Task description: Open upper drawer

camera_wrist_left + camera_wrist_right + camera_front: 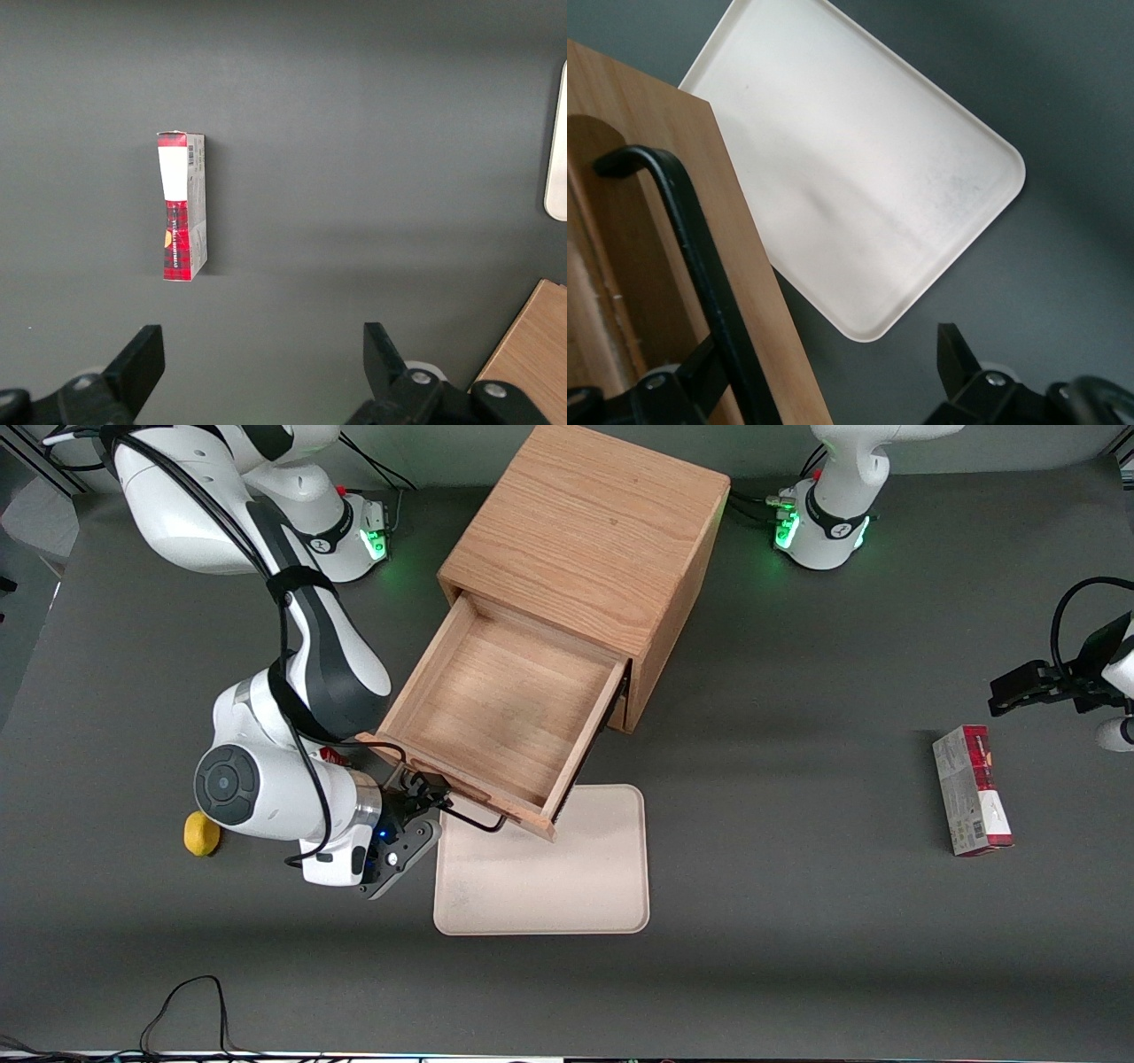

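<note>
Now pulled far out of wooden cabinet (592, 531): upper drawer (496, 708), plain inside, front hanging over cream tray (567, 886). Gripper (423, 799) at black bar handle (469, 817), fingers spread, one finger touching bar, not clamped on it. Near working arm, yellow fruit (201, 833); toward parked arm's end, red box (972, 790).

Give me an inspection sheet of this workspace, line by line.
Surface: dark grey table.
Job's things: upper drawer of the wooden cabinet pulled well out, nothing inside; black handle.
Clutter: beige tray partly under the drawer front; lemon beside the working arm; red box toward the parked arm's end.
Grippers: gripper at the handle, open.
Cables: black cable at the table's near edge.
Surroundings: pale wall behind the table.
</note>
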Robot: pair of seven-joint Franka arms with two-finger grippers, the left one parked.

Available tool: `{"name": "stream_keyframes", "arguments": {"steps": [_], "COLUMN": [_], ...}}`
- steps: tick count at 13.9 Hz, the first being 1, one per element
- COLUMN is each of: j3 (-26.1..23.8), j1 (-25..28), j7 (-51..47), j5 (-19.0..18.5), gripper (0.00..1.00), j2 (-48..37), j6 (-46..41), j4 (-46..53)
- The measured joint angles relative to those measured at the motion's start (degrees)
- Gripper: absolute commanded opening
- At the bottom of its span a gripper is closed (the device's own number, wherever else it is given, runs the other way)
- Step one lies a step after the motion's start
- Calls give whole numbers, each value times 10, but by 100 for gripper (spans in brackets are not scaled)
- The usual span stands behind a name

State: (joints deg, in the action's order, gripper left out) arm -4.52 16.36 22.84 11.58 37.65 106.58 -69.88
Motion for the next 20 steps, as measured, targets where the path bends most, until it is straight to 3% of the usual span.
{"name": "stream_keyframes", "arguments": {"steps": [7, 14, 17, 20], "j3": [0, 1, 2, 21], "j1": [-11, -39, -64, -70], "j7": [-1, -1, 0, 0], "j5": [15, 17, 1, -30], "gripper": [100, 100, 100, 100], "j2": [1, -7, -42, -120], "j6": [-35, -195, -252, -250], "j4": [27, 114, 119, 38]}}
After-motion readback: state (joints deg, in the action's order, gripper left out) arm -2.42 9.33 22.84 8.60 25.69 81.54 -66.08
